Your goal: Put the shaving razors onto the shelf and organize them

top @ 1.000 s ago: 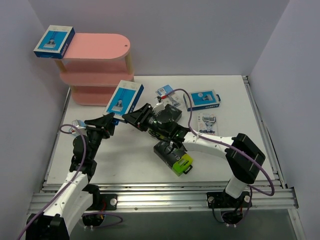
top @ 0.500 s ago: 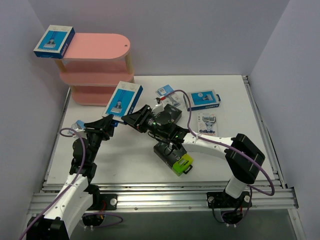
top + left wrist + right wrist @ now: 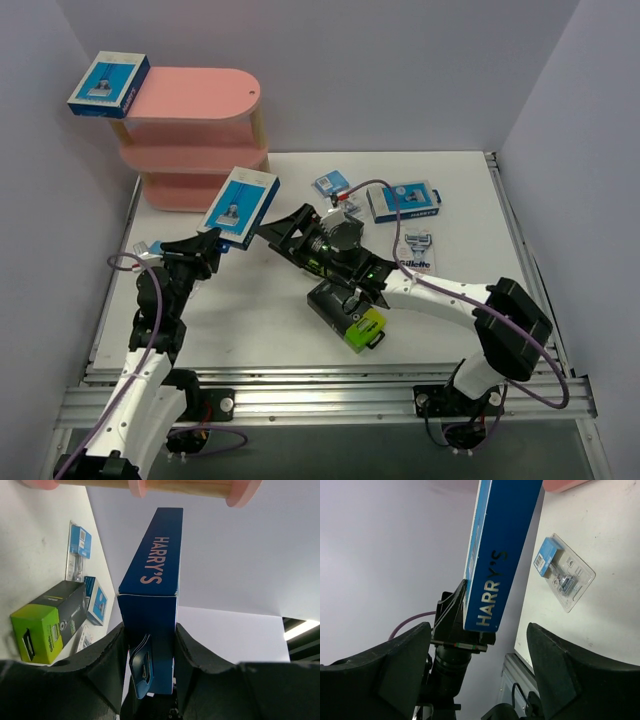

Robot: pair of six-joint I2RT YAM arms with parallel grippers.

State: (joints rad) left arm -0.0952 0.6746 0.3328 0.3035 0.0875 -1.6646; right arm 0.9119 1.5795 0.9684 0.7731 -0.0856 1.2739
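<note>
Gripping a flat blue-and-white cardboard razor box (image 3: 152, 600) by its lower end, the left hand (image 3: 150, 667) is about half closed. Both of its black fingers (image 3: 107, 660) press against the box's broad faces, and it holds the box clear of the white counter (image 3: 260, 300). The box tilts up from this hand toward the pink three-tier oval shelf (image 3: 200, 95), which stands just beyond it. In the left wrist view a pale wooden post (image 3: 150, 486) of the shelf crosses above the box's far end.

The right hand (image 3: 280, 224) sits just right of the held box with its jaws spread wide. In the right wrist view its two fingers (image 3: 395, 665) stand well apart on either side of the box's narrow edge, touching nothing.

A second blue-and-white box (image 3: 108, 84) rests on the shelf's top board, overhanging its left end. Under the right arm, back from that hand, a black box with a lime-green end (image 3: 347, 315) lies on the counter. Beyond that hand lie a third blue-and-white box (image 3: 405, 200) and two clear blister packs (image 3: 332, 184).
</note>
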